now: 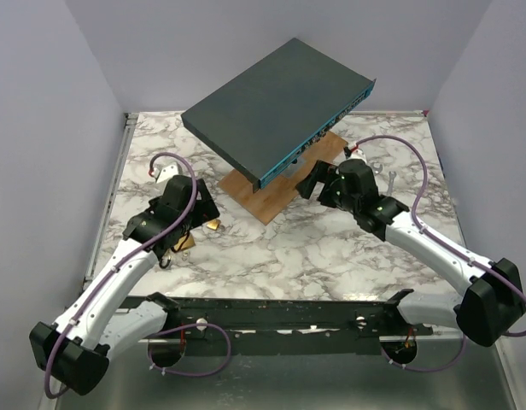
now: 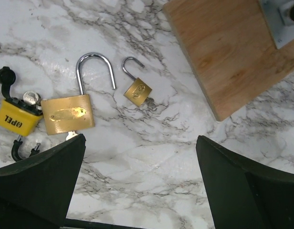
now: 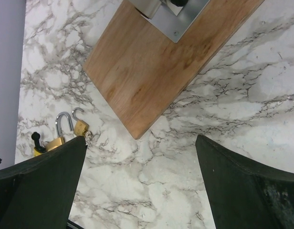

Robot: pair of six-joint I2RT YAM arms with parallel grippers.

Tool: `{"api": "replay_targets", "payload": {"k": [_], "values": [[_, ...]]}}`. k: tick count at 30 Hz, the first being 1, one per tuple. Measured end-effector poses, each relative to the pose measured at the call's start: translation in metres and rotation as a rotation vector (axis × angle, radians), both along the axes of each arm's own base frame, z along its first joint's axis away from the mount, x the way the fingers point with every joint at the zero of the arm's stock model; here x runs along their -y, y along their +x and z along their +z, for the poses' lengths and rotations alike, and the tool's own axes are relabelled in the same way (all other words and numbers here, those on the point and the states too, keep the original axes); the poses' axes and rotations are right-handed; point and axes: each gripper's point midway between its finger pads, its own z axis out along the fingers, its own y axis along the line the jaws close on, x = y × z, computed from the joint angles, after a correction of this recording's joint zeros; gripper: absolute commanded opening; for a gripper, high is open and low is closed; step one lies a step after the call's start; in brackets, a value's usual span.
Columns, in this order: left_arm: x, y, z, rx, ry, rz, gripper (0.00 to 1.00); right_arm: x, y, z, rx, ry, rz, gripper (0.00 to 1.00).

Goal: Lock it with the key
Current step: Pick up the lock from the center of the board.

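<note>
A large brass padlock lies on the marble with its shackle open. A small brass padlock, also open, lies to its right. A yellow padlock marked OPEL lies to its left, with a silver piece on top. A silver tip, perhaps a key, sticks out below the large padlock, mostly hidden by my finger. My left gripper is open and empty just near of the padlocks. My right gripper is open and empty over bare marble near the board's corner. The padlocks also show in the right wrist view.
A wooden board lies mid-table, carrying a tilted dark flat box on a metal bracket. A small silver metal object lies right of my right gripper. Low rails edge the table.
</note>
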Motion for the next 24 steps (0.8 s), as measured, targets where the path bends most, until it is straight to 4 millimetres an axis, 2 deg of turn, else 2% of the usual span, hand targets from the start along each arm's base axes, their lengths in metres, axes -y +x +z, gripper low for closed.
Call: {"api": "replay_targets", "payload": {"k": [2, 8, 12, 16, 19, 24], "values": [[-0.005, 0.001, -0.011, -0.027, -0.007, 0.040, 0.98, 0.001, -0.001, -0.004, -0.006, -0.003, 0.001, 1.00], [-0.023, 0.005, -0.064, -0.160, -0.040, 0.158, 0.98, -0.001, -0.003, -0.008, -0.009, 0.002, 0.012, 1.00], [-0.039, 0.004, -0.088, -0.219, -0.057, 0.242, 0.99, -0.002, -0.003, -0.009, -0.010, 0.005, 0.018, 1.00], [-0.057, 0.000, -0.109, -0.255, -0.083, 0.331, 0.99, -0.001, -0.006, -0.016, -0.017, -0.002, 0.023, 1.00], [-0.062, -0.005, -0.123, -0.291, -0.089, 0.363, 0.99, -0.001, -0.007, -0.019, -0.020, -0.003, 0.026, 1.00], [-0.068, -0.002, -0.133, -0.314, -0.110, 0.410, 0.98, -0.003, -0.009, -0.023, -0.025, 0.002, 0.038, 1.00]]}}
